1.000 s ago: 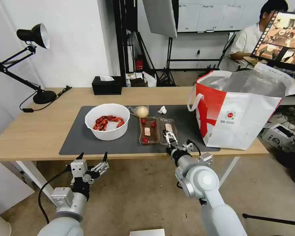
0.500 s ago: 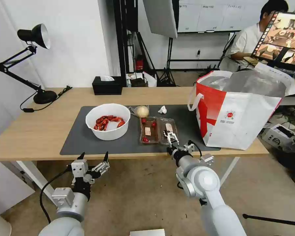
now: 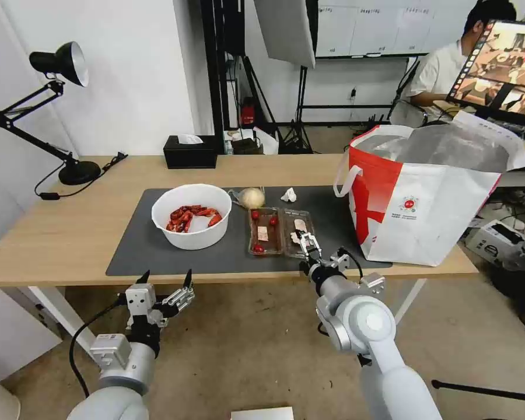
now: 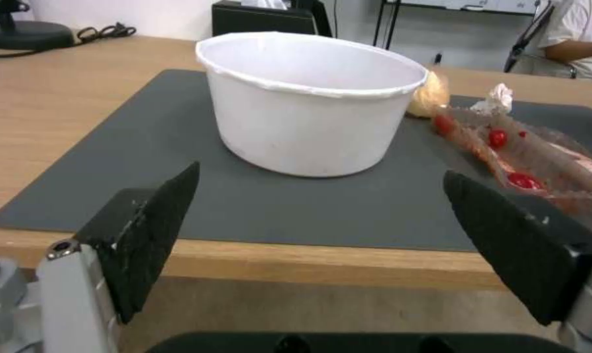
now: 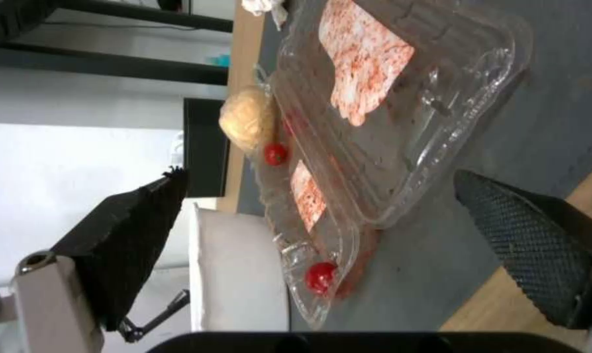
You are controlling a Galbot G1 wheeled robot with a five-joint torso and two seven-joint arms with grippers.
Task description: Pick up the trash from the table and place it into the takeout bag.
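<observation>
The trash lies on the table's dark mat (image 3: 140, 251): a white bowl (image 3: 191, 224) of red shells, a clear clamshell box (image 3: 274, 232), a wrapped bun (image 3: 252, 198) and a crumpled tissue (image 3: 289, 195). My right gripper (image 3: 307, 240) hovers open at the near edge of the box's right half; the box (image 5: 374, 122) shows just ahead between its fingers (image 5: 525, 240). My left gripper (image 3: 164, 281) hangs open just in front of the table's front edge, facing the bowl (image 4: 309, 108). The takeout bag (image 3: 431, 204) stands open at the right end of the table.
A black desk lamp (image 3: 58, 116) stands at the table's back left and a black tissue box (image 3: 190, 151) at the back edge. Bare wood (image 3: 58, 233) lies left of the mat. The bag's white handle (image 3: 345, 175) hangs toward the mat.
My right arm has edged slightly right at the clamshell's near edge. The left arm and the trash have not moved.
</observation>
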